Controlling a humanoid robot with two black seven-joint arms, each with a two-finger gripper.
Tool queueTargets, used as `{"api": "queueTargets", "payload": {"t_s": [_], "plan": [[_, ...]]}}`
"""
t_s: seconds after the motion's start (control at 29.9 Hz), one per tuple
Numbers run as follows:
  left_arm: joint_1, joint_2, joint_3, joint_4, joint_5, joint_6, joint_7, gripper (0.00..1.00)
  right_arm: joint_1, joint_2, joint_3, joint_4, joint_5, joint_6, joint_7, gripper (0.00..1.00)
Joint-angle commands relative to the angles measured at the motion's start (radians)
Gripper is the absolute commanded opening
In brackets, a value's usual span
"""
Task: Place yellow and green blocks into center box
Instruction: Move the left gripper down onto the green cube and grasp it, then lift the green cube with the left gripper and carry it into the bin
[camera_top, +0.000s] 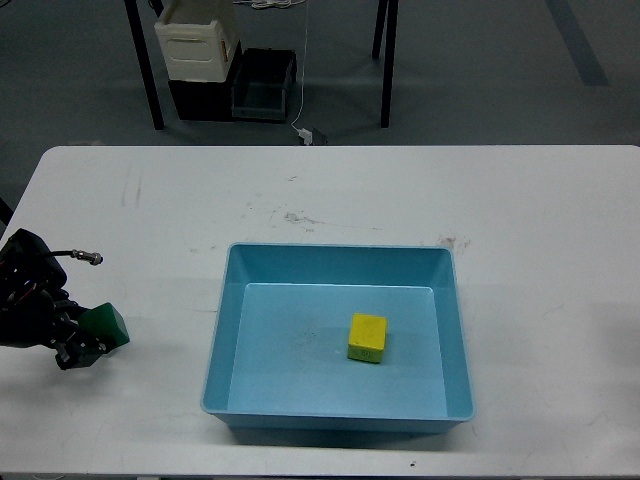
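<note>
At the far left the robot's left pincer (88, 340) sits low over the white table (540, 230), clamped on the green block (106, 324), which shows just above and to the right of its dark fingers. Judging by that grip, the block is held so it can be carried rightward to the tray. The right pincer is out of view. To the right of the left pincer, a short way off across bare table, lies the light-blue center box (222, 330), its low walls open upward. Inside, well to the pincer's right and on the flat bottom just right of middle, rests the yellow block (367, 338), apart from every wall. So one block appears delivered and the green one not yet
</note>
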Motion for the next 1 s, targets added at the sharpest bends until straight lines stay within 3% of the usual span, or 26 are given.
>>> {"api": "queueTargets", "payload": {"t_s": [0.0,0.2,0.54,0.8,0.97], "plan": [[0.0,0.002,0.0,0.008,0.0,0.006,0.0,0.42,0.0,0.0,0.002,-0.002,0.0,-0.001,0.002,1.0],[-0.03,0.011,-0.003,0.008,0.0,0.098,0.0,0.35,-0.002,0.0,0.0,-0.008,0.0,-0.001,0.002,1.0],[-0.242,0.084,-0.003,-0.021,-0.006,0.102,0.0,0.35,-0.003,0.0,0.0,-0.015,0.0,-0.001,0.002,1.0],[-0.372,0.077,-0.002,-0.226,-0.005,0.078,0.0,0.35,-0.005,0.0,0.0,-0.017,0.0,-0.001,0.002,1.0],[-0.434,-0.024,-0.002,-0.318,-0.003,0.012,0.0,0.35,-0.017,0.0,-0.002,-0.017,0.0,-0.001,0.002,1.0]]}}
